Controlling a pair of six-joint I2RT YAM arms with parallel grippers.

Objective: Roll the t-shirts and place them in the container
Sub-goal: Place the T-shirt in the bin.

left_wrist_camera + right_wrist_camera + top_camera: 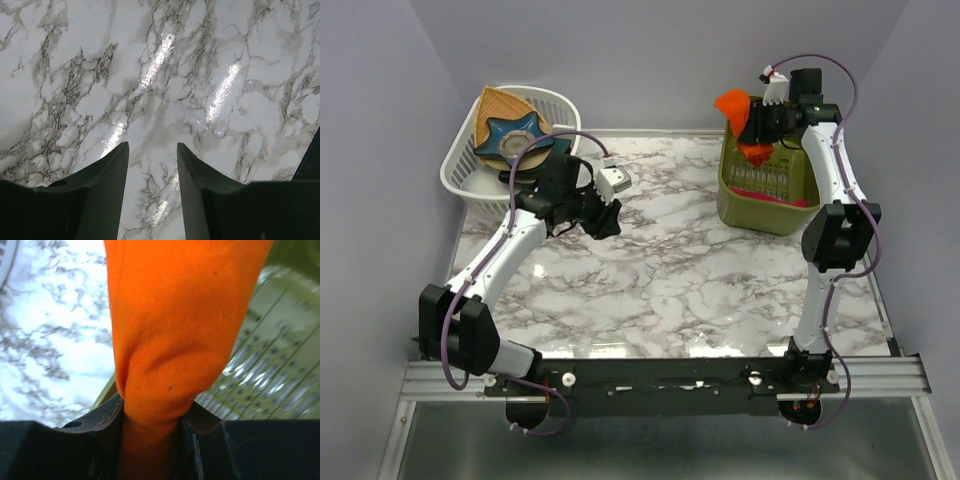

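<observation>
A bright orange t-shirt hangs bunched above the olive green basket at the back right. My right gripper is shut on the t-shirt; in the right wrist view the orange fabric fills the gap between the dark fingers and drapes away from them. My left gripper hovers over the left part of the marble table. The left wrist view shows the left gripper open, with only marble between its fingers.
A white laundry basket sits at the back left, holding a tan woven piece and a dark blue star-shaped item. Purple walls close in the sides and back. Something pink shows inside the green basket.
</observation>
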